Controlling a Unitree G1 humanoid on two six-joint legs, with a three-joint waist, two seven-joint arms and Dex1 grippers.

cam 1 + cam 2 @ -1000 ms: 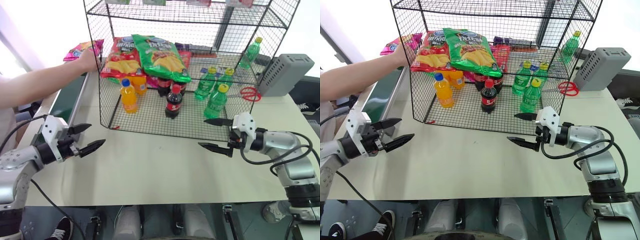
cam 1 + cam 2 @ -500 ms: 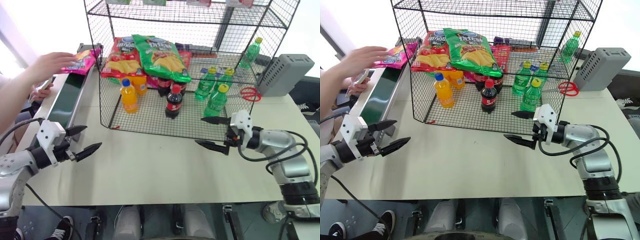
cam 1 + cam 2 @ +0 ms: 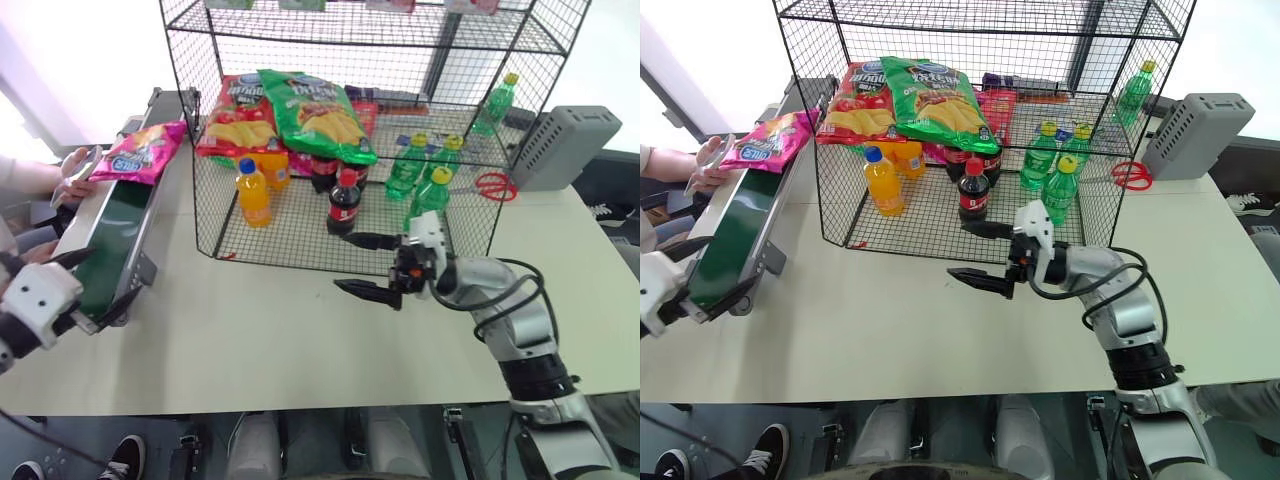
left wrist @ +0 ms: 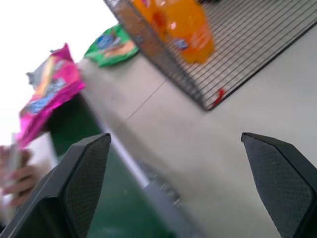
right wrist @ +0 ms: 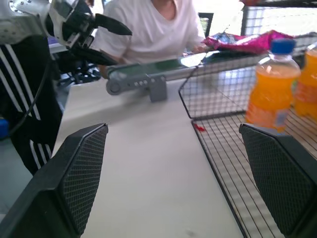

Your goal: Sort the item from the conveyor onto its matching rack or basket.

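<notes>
The item, a shiny pink crisp bag (image 3: 138, 152), lies on the far part of the conveyor (image 3: 112, 232), a dark green belt with grey rails along the table's left side. The black wire rack (image 3: 300, 255) stands at the middle back of the table. My left gripper (image 3: 95, 280) is open beside the conveyor's near end, well short of the pink bag (image 4: 47, 91). My right gripper (image 3: 345, 262) is open and empty, level over the table just in front of the rack, pointing left.
The rack holds a red bag (image 3: 240, 115), a green bag (image 3: 315, 115), an orange bottle (image 3: 252, 192), cola (image 3: 343, 203) and green bottles (image 3: 425, 165). A grey slotted box (image 3: 565, 145) stands at the right. A person's hand (image 3: 75, 175) rests left of the belt.
The person's hand set the pink bag on the belt and drew back. My left gripper moved left to the conveyor's near end. My right gripper moved left along the rack's front.
</notes>
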